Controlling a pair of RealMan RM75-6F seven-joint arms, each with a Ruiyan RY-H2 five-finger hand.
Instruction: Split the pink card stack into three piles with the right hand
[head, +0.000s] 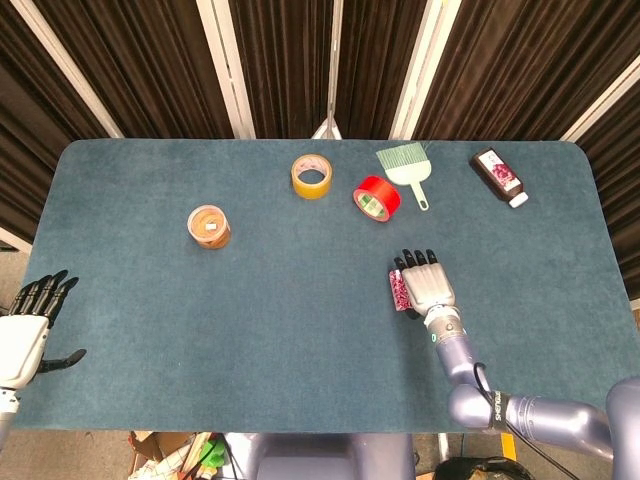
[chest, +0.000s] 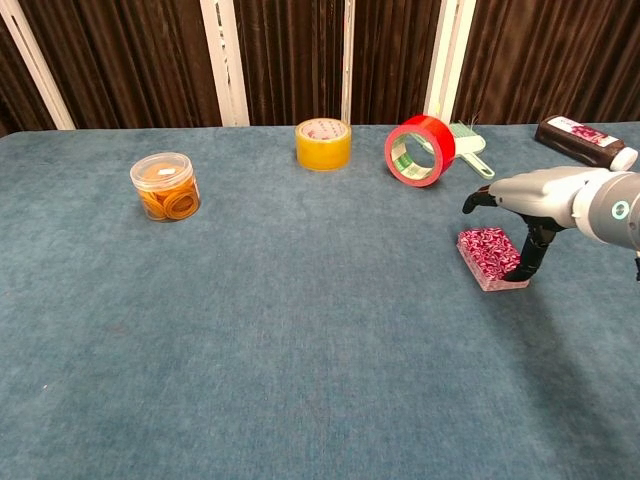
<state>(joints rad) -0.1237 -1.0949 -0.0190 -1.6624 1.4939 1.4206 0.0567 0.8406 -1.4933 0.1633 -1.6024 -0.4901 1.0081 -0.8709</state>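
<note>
Your right hand (chest: 535, 205) hovered just over the pink card stack (chest: 490, 257), fingers apart and seemingly holding nothing; you needed thumb and fingertips on opposite edges, lifting only the top third.

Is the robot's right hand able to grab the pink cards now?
Probably yes. The right hand hangs right over the pink cards, a dark finger reaching down at their edge, and nothing lies between them.

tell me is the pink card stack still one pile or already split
One pile. The pink patterned card stack lies flat on the blue table as a single block, with the right robot hand over it, a dark fingertip at its edge.
</note>
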